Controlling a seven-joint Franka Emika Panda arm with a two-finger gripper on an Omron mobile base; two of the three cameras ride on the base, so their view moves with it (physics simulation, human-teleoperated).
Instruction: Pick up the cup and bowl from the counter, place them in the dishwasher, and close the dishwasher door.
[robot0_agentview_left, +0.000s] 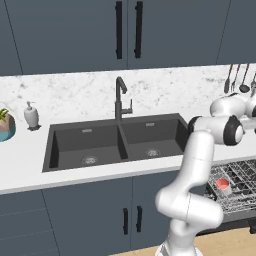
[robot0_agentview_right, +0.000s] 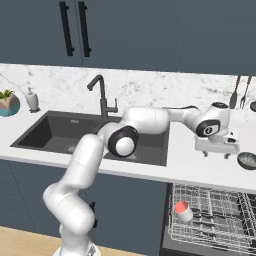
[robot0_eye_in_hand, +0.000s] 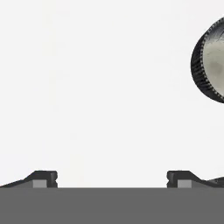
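Hovering wide-open, empty hand (robot0_agentview_right: 216, 152) above white marble bench (robot0_agentview_right: 190, 165) near its right end, beside dark round bowl (robot0_agentview_right: 247, 160) | small red-topped cup (robot0_agentview_right: 182, 210) lying in grey wire dishwasher rack (robot0_agentview_right: 210, 220) | remaining: bowl, door closing

No legible text, labels, brand marks, numbers or signs in any view. Checked surfaces w/ nothing readable: soap dispenser (robot0_agentview_left: 31, 115), upper cabinet doors (robot0_agentview_left: 127, 30), dishwasher (robot0_agentview_right: 210, 220) racks, cup (robot0_agentview_right: 182, 210). Bowl (robot0_eye_in_hand: 210, 65) rim shows a fine ribbed pattern, no lettering.
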